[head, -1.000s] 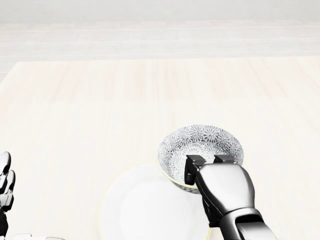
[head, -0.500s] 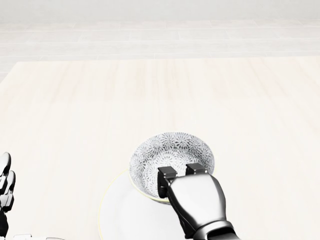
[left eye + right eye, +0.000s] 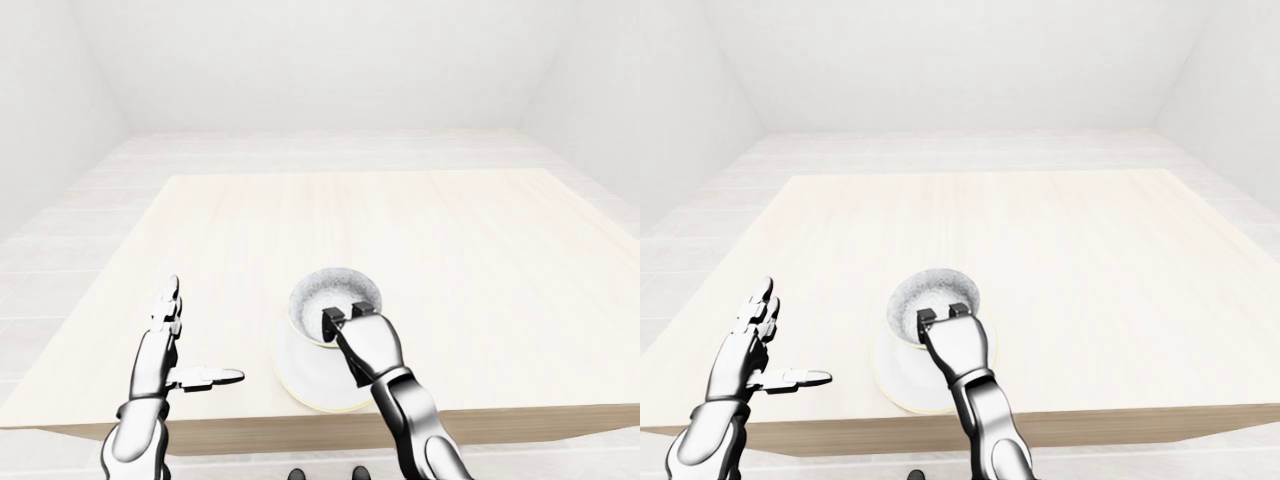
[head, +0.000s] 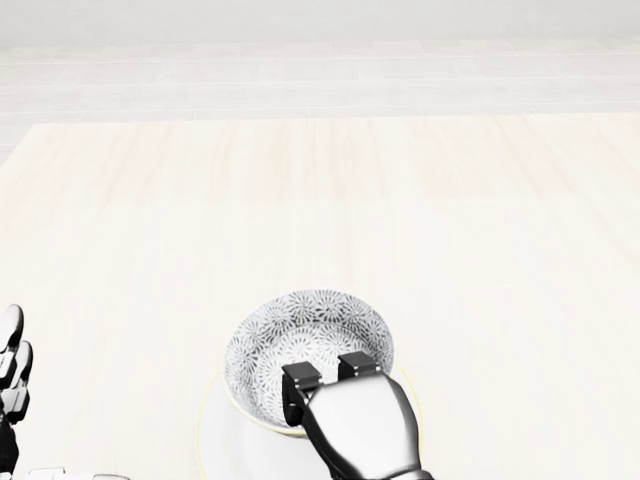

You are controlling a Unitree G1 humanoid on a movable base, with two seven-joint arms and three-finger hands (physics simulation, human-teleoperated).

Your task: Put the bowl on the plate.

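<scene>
Change: over the last second we see the bowl (image 4: 308, 345) and the right hand (image 4: 362, 428) carried toward the left and bottom of the head view, from the plate's right edge to a place over the plate (image 4: 214, 440). The table's edges hold their place, so the camera has not moved.
Bowl: patterned in grey and white, upright and open side up. In the head view it covers the upper part of the plate. We cannot tell whether it rests on the plate or hangs just above it.
Plate: white with a pale rim, near the table's lower edge in the left-eye view. Only its left and lower parts show.
Right hand: closed on the bowl's lower rim, with two dark fingertips (image 4: 300, 378) hooked inside the bowl. The thumb is hidden beneath.
Left hand (image 3: 166, 340): spread wide and holding nothing, its thumb out to the side. We see it above the table, well apart from the plate and to its left.
Table (image 4: 320, 200): pale wood.
Floor (image 3: 300, 150): light tiles beyond the table's upper edge.
</scene>
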